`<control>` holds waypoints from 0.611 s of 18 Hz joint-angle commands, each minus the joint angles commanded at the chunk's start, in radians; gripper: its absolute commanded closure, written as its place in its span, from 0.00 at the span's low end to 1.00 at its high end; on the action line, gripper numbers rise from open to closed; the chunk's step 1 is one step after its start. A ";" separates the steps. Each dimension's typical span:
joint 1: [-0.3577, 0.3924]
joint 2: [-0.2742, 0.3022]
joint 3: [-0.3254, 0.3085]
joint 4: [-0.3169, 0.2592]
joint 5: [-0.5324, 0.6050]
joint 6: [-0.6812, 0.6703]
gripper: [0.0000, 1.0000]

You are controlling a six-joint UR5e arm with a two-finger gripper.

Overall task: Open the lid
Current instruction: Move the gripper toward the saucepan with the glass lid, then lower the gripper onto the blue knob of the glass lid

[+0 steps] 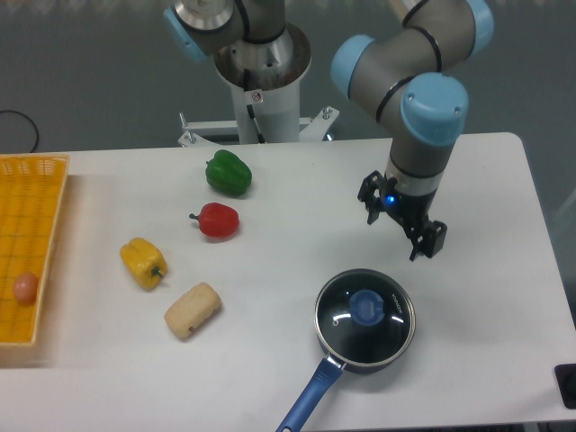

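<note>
The lid point(364, 309) sits closed on a dark saucepan point(335, 364) near the front of the white worktop point(288, 207), right of centre; its thin metal rim follows the pan's rim all round and the blue knob stands at its middle. The pan's blue handle runs down and to the left, reaching close to the worktop's front edge. The hand point(402, 223) hangs above and a little to the right of the lid, apart from it, with its two dark fingers spread and nothing between them. Bare worktop lies between the hand and the pan, and more bare surface stretches from the pan to the right edge, where a small dark object point(567, 384) shows at the corner of the view. To the left of the pan, well apart from it, lie a pale bread roll point(193, 310), a yellow pepper point(144, 263), a red pepper point(216, 220) and a green pepper point(229, 173), each separate from the others. A yellow basket point(36, 225) sits along the left edge of the worktop with a small pinkish item point(25, 287) inside it. The arm's base stands behind the back edge, near the middle.
</note>
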 joint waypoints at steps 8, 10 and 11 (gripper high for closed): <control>-0.071 -0.086 0.054 0.035 0.077 0.009 0.00; -0.089 -0.103 0.058 0.046 0.091 0.008 0.00; -0.094 -0.114 0.065 0.055 0.095 0.006 0.00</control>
